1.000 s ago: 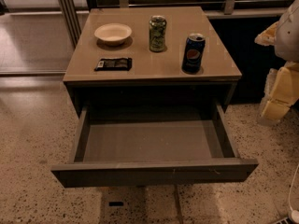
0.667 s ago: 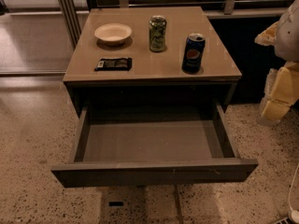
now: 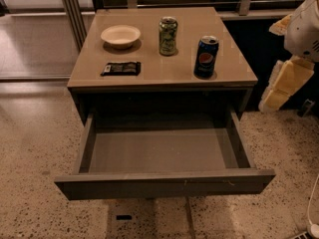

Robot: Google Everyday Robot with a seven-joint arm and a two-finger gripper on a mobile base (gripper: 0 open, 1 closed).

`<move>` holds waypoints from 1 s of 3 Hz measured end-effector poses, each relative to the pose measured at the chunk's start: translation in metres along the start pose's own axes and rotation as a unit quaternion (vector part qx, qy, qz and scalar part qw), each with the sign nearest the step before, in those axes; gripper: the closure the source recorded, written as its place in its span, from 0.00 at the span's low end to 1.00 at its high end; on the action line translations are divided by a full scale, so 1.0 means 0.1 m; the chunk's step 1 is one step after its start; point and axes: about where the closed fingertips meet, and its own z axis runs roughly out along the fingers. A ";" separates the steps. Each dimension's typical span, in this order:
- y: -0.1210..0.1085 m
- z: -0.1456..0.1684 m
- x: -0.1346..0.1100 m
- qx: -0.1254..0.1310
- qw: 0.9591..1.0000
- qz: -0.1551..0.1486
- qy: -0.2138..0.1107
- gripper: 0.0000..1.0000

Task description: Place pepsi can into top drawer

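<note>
The pepsi can (image 3: 206, 57) stands upright on the tan cabinet top (image 3: 164, 68), near its right front corner. The top drawer (image 3: 164, 183) is pulled out wide below the top, and its inside shows nothing in it. My gripper (image 3: 287, 78) is at the right edge of the view, a white and yellow shape beside the cabinet. It is well to the right of the can, apart from it and holding nothing.
A green patterned can (image 3: 168, 35) stands behind and left of the pepsi can. A cream bowl (image 3: 120, 35) sits at the back left, and a black snack packet (image 3: 120, 68) lies in front of it. Speckled floor surrounds the cabinet, and a railing runs behind it.
</note>
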 end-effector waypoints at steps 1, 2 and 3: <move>-0.47 0.25 -0.06 0.033 0.999 0.012 -0.034 0.00; -0.94 0.50 -0.19 0.045 0.996 0.027 -0.070 0.00; -1.35 0.74 -0.33 0.046 0.992 0.050 -0.110 0.00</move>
